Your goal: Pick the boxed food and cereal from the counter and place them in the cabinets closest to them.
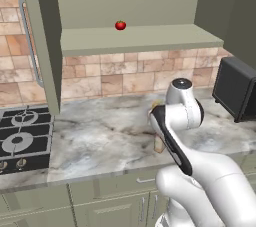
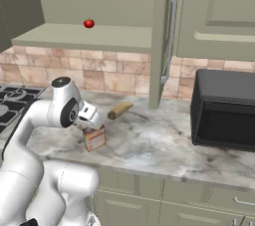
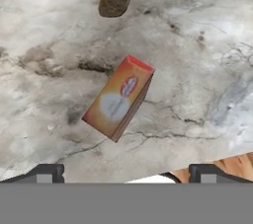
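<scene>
The marbled grey stone counter [image 2: 164,145] is the landmark here, and the biggest worry sits above it: the olive-green wall cabinet [image 1: 140,38] with its door swung open and a long grey bar handle [image 2: 169,36] hangs right over the counter, so a lift from below could clip the shelf lip or that open door if the arm swings up too steeply. The black boxy microwave-style oven [image 2: 226,115] sits at the counter's right end, well apart, so probably no trouble there. A small red tomato [image 1: 120,25] already rests on the cabinet shelf above the counter, and a careless placement might knock it off. Down on the counter, near its front edge, stands the small orange cardboard food box [image 3: 118,97], and beyond it towards the backsplash lies a tan loaf of bread [image 2: 120,110], which a sloppy approach could nudge. The robot's two-finger gripper [image 3: 126,173] hovers just above the box with its jaws spread wide, holding nothing. The box looks turned at an angle to the fingers, so closing without squaring up might tip it or squeeze a corner.
</scene>
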